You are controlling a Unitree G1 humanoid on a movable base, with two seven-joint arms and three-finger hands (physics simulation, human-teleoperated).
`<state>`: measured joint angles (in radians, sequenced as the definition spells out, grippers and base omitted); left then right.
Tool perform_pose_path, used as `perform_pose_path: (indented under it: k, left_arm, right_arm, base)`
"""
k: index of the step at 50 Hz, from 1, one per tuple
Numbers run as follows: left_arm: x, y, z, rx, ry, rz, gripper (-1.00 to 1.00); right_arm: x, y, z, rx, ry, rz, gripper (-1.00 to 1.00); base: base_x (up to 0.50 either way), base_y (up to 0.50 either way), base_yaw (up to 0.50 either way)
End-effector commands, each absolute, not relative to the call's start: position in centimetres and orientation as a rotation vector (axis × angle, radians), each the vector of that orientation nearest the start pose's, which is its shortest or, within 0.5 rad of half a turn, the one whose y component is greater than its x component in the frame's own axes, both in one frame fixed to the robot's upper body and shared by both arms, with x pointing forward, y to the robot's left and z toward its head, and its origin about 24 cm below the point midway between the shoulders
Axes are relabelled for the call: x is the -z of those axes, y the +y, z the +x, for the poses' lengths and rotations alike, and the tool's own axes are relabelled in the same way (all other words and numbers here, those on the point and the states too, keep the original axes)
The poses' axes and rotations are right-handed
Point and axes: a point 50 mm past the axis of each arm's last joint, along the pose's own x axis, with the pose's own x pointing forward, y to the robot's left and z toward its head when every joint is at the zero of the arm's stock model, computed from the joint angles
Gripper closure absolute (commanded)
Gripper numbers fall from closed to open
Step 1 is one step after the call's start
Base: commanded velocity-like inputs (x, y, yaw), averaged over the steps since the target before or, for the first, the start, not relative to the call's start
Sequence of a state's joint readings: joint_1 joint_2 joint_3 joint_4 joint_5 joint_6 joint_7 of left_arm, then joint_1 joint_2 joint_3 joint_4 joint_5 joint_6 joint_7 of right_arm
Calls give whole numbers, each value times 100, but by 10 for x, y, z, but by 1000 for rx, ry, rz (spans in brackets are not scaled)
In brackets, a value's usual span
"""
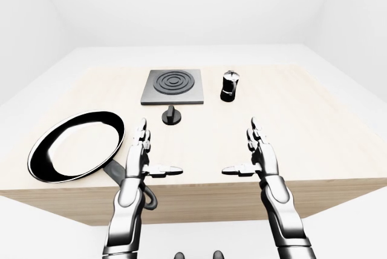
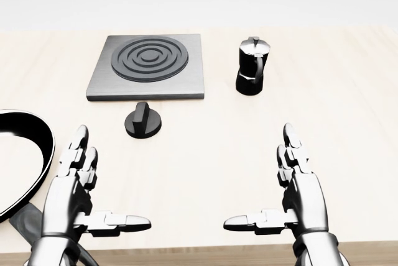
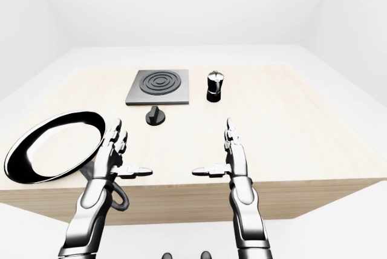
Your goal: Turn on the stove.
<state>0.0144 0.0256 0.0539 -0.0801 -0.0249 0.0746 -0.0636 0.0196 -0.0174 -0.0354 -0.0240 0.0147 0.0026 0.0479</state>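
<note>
No text, label, brand, number or sign can be read anywhere in these views; the stove (image 2: 148, 67), its knob (image 2: 143, 120), the moka pot (image 2: 252, 66) at three o'clock of the stove, the frying pan (image 1: 75, 145) and the wooden table (image 2: 348, 104) all carry plain, unmarked surfaces
</note>
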Motion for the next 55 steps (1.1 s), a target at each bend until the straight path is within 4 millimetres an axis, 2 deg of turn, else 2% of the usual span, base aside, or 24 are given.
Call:
perform_pose_path:
  k: [1, 27, 55]
  left_arm:
    - [-49, 166, 251, 8, 10, -5, -100]
    - [-49, 165, 251, 8, 16, -18, -100]
    - [-51, 166, 252, 6, 9, -24, -100]
  right_arm:
    - [-42, -159, 250, -11, -4, -6, -100]
    - [-41, -160, 252, -10, 4, -5, -100]
    - [-39, -160, 252, -11, 9, -7, -100]
  base:
    - [16, 0, 0]
    - [21, 0, 0]
    - [31, 0, 0]
